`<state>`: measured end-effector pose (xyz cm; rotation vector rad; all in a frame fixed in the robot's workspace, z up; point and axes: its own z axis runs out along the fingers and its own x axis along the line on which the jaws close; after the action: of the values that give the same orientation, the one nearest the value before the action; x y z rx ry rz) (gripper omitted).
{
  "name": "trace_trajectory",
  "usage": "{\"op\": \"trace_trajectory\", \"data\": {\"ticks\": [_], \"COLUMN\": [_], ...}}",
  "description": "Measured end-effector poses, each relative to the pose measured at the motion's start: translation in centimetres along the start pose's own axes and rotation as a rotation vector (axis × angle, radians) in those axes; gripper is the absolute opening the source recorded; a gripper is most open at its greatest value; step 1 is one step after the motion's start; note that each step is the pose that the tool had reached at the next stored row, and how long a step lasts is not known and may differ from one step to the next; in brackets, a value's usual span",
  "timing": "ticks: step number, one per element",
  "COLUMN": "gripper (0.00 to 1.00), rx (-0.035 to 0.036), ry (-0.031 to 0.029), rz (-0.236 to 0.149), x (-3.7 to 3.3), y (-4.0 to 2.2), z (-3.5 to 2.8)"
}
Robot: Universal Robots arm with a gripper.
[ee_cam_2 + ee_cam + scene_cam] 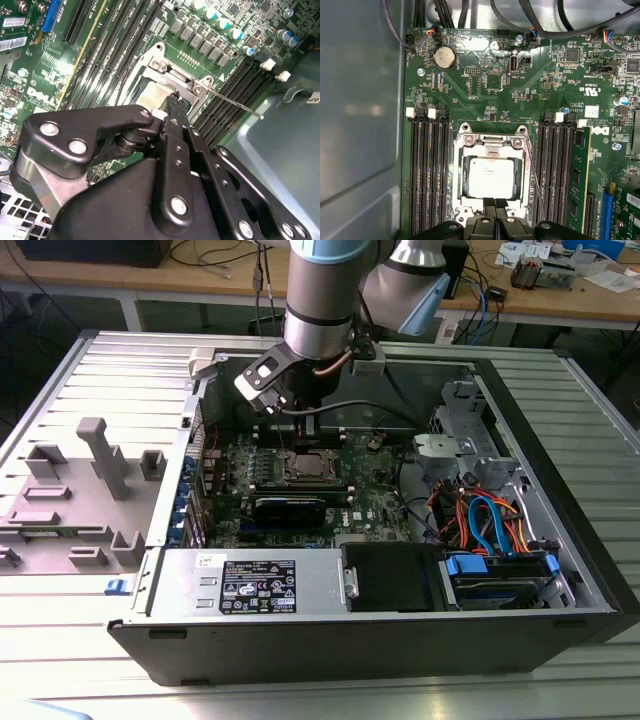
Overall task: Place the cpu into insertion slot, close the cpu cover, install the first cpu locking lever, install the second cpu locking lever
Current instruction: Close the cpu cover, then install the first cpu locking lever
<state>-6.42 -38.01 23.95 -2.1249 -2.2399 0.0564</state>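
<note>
The cpu (490,177), a silvery-tan square, lies in the insertion slot (461,200) in the middle of the green motherboard. The cpu cover (489,144), a silvery frame, lies down around it. My gripper (495,204) is shut, its fingertips (173,101) resting at the cover's edge opposite the hinge. One thin locking lever (235,103) sticks out from the socket's side over the memory slots, with its free end in the air. In the exterior view my gripper (305,428) hangs just above the socket (309,468) inside the open computer case.
Long black memory slots (427,175) flank the socket on both sides. A grey case wall (360,100) runs beside the board. Cables (490,520) and drive bays fill the case at the exterior view's right. A grey fixture (90,490) lies outside at its left.
</note>
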Motion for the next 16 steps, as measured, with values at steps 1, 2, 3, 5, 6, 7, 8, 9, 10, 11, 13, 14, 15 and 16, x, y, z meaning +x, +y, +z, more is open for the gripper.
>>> {"op": "trace_trajectory", "data": {"ticks": [1,2,3,5,6,7,8,9,10,11,13,14,15,16], "gripper": [0.11,0.11,0.11,0.11,0.11,0.11,0.11,0.11,0.11,0.11,0.11,0.11,0.11,0.11], "rx": [0.0000,0.0000,0.0000,0.0000,0.0000,0.0001,0.0001,0.0003,0.0004,0.0005,0.0007,0.0008,0.0009,0.0010], "ry": [0.0000,0.0001,0.0001,0.0001,0.0000,0.0000,-0.0002,-0.0008,-0.0013,-0.0017,-0.0022,-0.0025,-0.0027,-0.0033], "rz": [0.000,0.000,0.000,0.000,0.000,0.000,-0.002,-0.010,-0.019,-0.028,-0.053,-0.059,-0.069,-0.077], "x": [0.00,0.00,0.00,0.00,0.00,0.00,-0.01,-0.02,-0.03,-0.03,-0.03,-0.03,-0.03,-0.03], "y": [0.00,0.00,0.00,0.00,0.00,0.00,-0.01,-0.01,-0.02,-0.02,-0.02,-0.02,-0.02,-0.02], "z": [0.00,0.00,0.00,0.00,0.00,-0.01,-0.01,-0.01,-0.01,-0.01,-0.01,-0.01,-0.01,-0.01]}}
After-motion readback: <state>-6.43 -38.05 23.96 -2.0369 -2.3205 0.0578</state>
